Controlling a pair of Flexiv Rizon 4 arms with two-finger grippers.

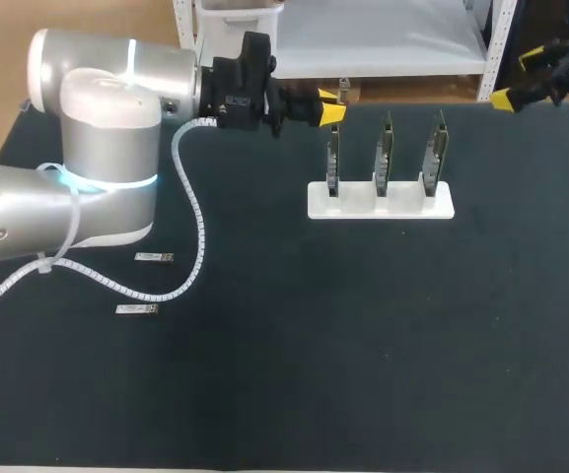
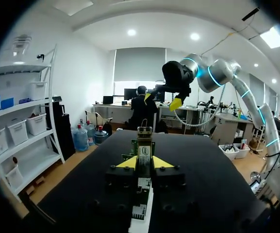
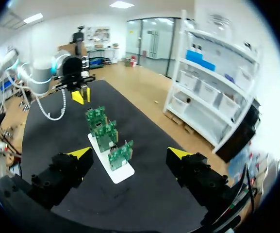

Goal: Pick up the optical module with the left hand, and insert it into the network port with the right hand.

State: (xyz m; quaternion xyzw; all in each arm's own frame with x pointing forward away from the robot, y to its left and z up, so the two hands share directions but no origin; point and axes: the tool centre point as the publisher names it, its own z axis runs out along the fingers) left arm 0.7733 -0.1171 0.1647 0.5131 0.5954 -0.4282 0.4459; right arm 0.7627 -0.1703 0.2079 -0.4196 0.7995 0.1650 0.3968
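Observation:
My left gripper (image 1: 331, 105) hovers above the table's far side, just behind the leftmost of three green network cards (image 1: 332, 158). In the left wrist view its yellow-tipped fingers (image 2: 128, 162) are shut on a small metal optical module (image 2: 143, 145) that stands upright between them. The cards stand in a white rack (image 1: 381, 204), which shows under and ahead of that gripper (image 2: 144, 163). My right gripper (image 1: 519, 79) hangs open beyond the far right corner with nothing in it. From its wrist view (image 3: 129, 153) the rack (image 3: 120, 174) lies ahead, and my left gripper (image 3: 79, 93) beyond it.
Two more optical modules (image 1: 153, 257) (image 1: 136, 309) lie flat on the dark mat at the left, beside my left arm's white cable (image 1: 193, 207). Bare mat spreads in front of the rack and to its right.

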